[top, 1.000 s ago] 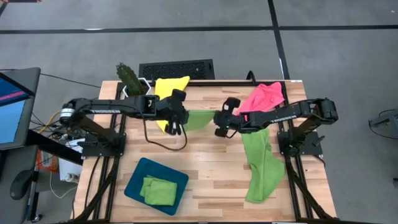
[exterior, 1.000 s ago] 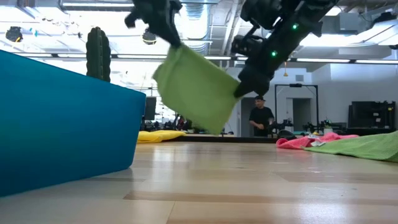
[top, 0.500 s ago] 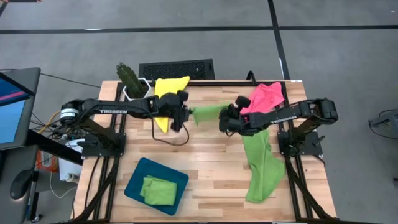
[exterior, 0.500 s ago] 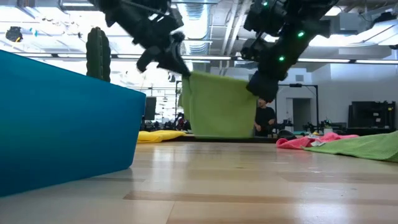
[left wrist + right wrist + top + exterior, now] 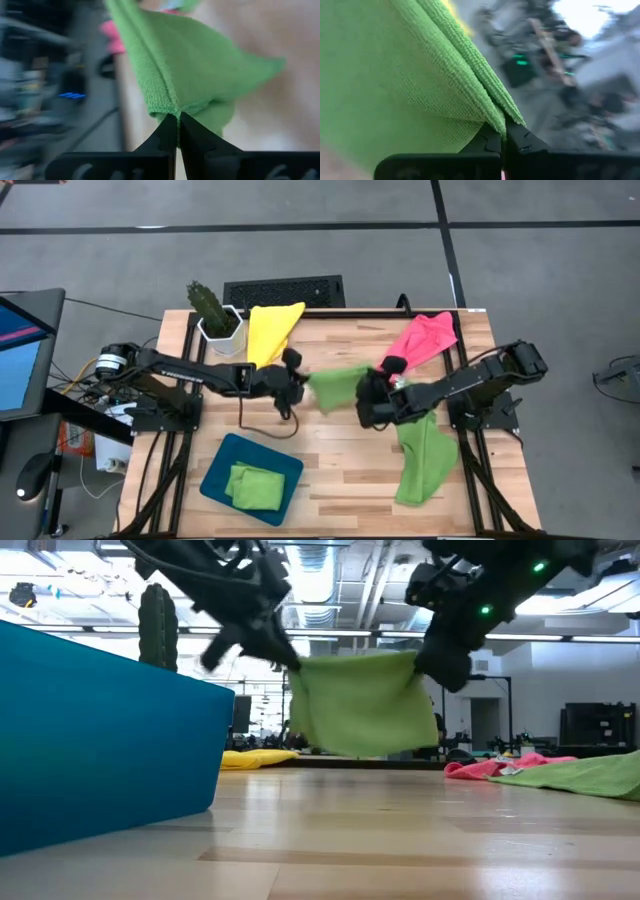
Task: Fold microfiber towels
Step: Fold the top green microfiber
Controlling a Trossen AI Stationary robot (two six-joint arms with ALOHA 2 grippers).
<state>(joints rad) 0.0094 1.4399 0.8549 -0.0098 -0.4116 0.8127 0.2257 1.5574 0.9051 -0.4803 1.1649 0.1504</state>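
I hold one lime towel (image 5: 338, 385) above mid-counter (image 5: 330, 445), left gripper (image 5: 297, 390) and right gripper (image 5: 366, 396) each pinching a top corner. The left has come down and the right has risen a little since a moment ago, holding it clear of the spare towels; laying it flat looks next.

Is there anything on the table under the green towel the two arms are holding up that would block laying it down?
Nothing visible does. The green towel hangs over bare wood; the teal tray and the other towels lie off to the sides.
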